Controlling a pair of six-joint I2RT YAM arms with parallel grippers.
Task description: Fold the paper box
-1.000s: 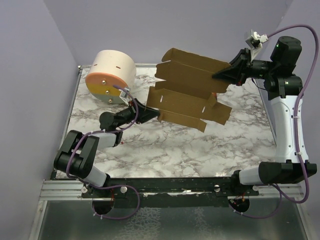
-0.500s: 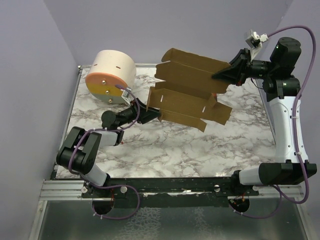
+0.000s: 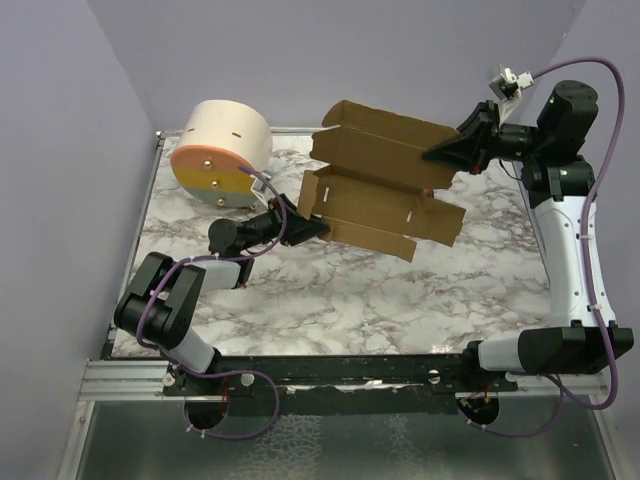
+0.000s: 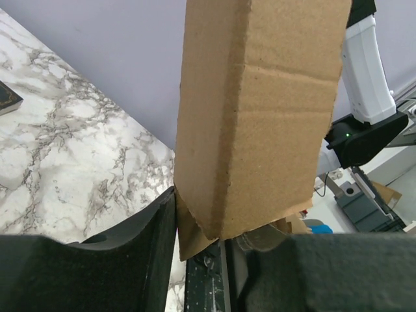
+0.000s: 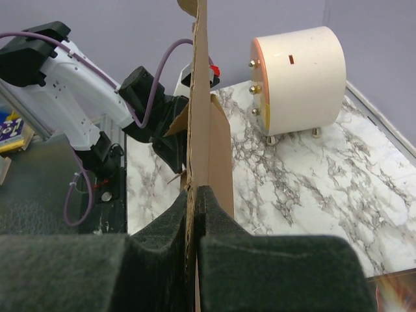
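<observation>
The box [image 3: 385,185] hangs in the air over the far half of the bench [image 3: 400,300], touching nothing but the two sets of jaws. It is a brown cardboard sheet, partly folded, with long panels bent up along their creases and tabs and flaps sticking out at the ends.

The right jaws are closed tight on its far right edge. In the right wrist view the two dark fingers [image 5: 162,240] press flat against either face of the thin sheet, which stands edge-on between them.

The left jaws sit at the box's near left corner. In the left wrist view they stand partly open with a folded corner of cardboard between them. The left finger [image 4: 156,240] touches a flap, but I cannot tell whether the pair actually presses on the box.

A cream cylinder [image 3: 222,150] with an orange-yellow face lies on the far left of the bench, near the box's left end but apart from it. A dark book [image 4: 6,99] shows only its corner on the bench.
</observation>
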